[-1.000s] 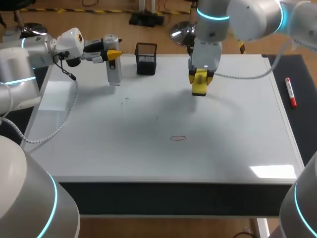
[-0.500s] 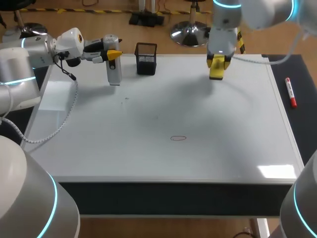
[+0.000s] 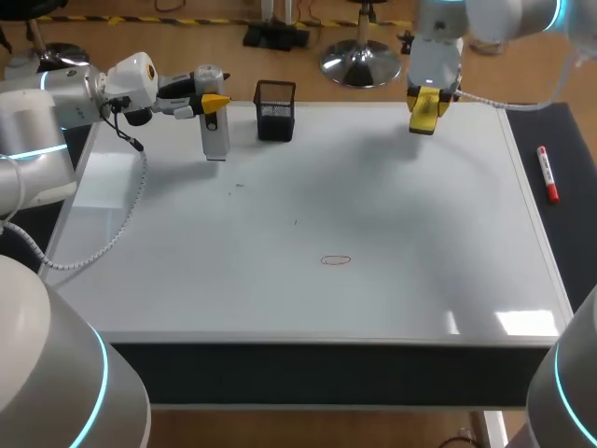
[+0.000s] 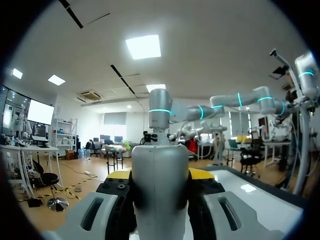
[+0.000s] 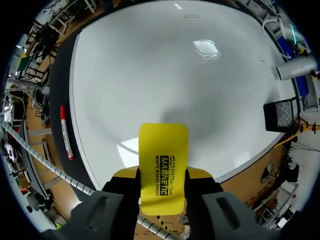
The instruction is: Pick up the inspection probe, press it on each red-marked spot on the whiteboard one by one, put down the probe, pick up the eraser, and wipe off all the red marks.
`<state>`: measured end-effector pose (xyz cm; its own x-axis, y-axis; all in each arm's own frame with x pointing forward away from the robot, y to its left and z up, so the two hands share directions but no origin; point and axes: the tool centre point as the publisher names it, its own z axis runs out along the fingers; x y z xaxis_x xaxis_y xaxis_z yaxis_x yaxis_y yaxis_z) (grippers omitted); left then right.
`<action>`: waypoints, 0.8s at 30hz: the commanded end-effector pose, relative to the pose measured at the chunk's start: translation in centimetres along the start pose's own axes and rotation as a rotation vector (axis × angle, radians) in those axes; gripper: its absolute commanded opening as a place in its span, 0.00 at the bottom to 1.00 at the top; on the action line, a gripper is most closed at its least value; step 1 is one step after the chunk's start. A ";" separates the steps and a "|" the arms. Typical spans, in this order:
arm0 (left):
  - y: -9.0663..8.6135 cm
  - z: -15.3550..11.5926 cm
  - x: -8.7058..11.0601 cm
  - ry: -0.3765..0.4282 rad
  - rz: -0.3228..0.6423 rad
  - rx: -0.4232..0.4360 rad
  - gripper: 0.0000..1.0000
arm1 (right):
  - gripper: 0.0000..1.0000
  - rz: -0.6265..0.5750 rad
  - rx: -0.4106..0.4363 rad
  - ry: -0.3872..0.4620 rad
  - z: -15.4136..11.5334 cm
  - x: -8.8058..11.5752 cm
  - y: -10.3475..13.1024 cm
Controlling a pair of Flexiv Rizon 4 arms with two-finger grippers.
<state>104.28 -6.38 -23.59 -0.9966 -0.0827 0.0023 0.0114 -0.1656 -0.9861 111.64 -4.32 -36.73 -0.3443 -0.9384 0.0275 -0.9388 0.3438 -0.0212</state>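
Eraser (image 5: pixel 163 150) moved back, apparently in end effector (image 5: pixel 163 176)

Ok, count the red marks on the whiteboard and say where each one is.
1. One red oval outline lies on the whiteboard, a little in front of its middle, with nothing touching it. Very faint marks may not show.

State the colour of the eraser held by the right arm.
The eraser is bright yellow with black print, clearest in the right wrist view.
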 end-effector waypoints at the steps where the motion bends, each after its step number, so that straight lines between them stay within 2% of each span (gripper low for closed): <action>1: 0.0 0.1 0.2 -0.006 0.003 0.002 0.00 | 0.00 0.002 0.006 0.005 -0.5 0.2 0.0; 21: 0.0 0.1 0.2 -0.006 0.003 0.002 0.00 | 0.00 0.002 0.006 0.005 -0.5 0.2 0.0; 24: -0.7 0.7 0.7 0.015 0.020 0.010 0.00 | 0.00 0.002 0.006 0.005 -0.5 0.2 0.0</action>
<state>104.00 -6.61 -23.13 -0.9972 -0.0732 -0.0178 0.0303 -0.1741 -0.9843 111.50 -4.44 -36.40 -0.3482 -0.9370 0.0280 -0.9373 0.3475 -0.0267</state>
